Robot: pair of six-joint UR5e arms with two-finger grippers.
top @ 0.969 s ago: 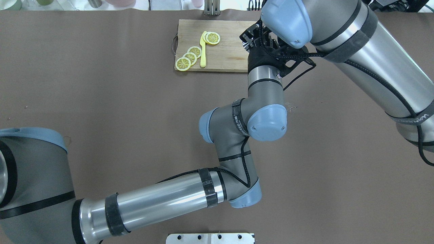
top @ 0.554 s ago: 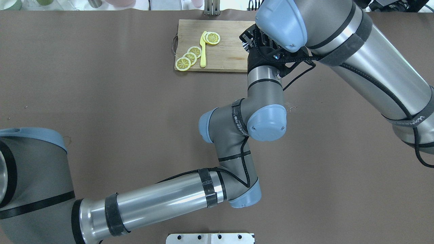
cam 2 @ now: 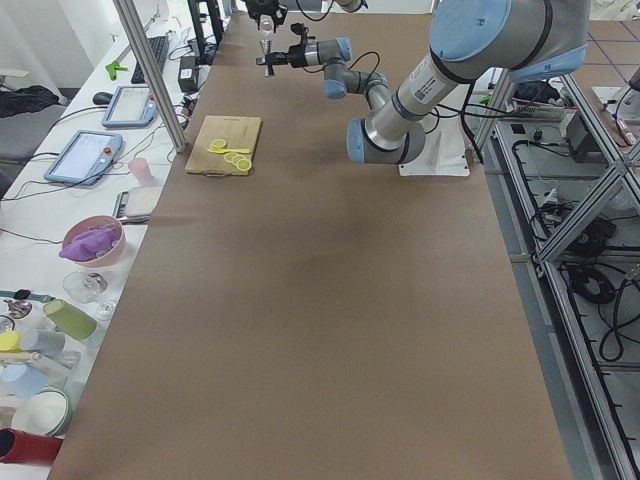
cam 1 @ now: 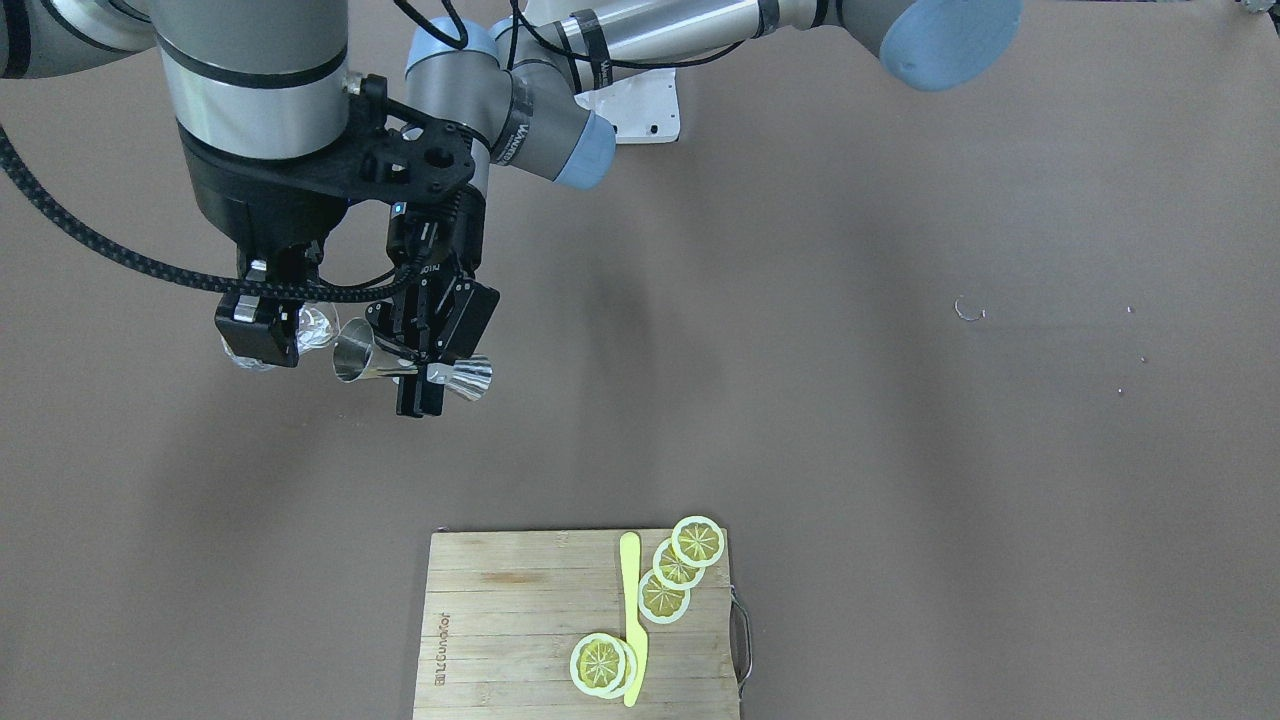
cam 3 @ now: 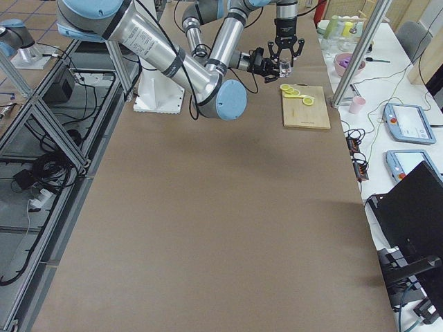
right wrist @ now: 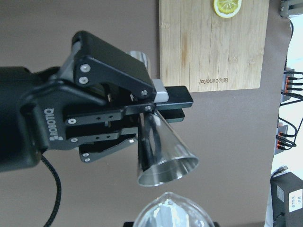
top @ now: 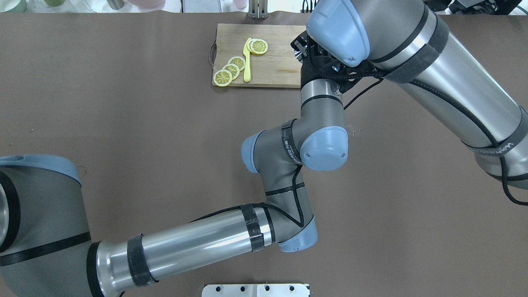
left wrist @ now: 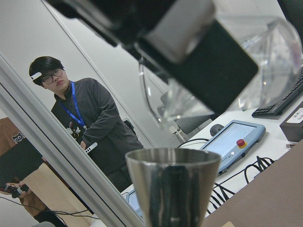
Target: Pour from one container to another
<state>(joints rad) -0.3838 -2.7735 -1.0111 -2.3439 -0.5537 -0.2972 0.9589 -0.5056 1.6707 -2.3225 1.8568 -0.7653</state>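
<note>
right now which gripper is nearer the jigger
Left. The left gripper is shut on the jigger at its waist; the right gripper holds the glass cup beside its mouth.

Wooden cutting board [cam 1: 500, 620] with lemon slices [cam 1: 698, 541] (some overlapping) beside a yellow knife [cam 1: 630, 575]

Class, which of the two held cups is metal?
The hourglass-shaped jigger in the left gripper; the cup in the right gripper is clear glass.
</note>
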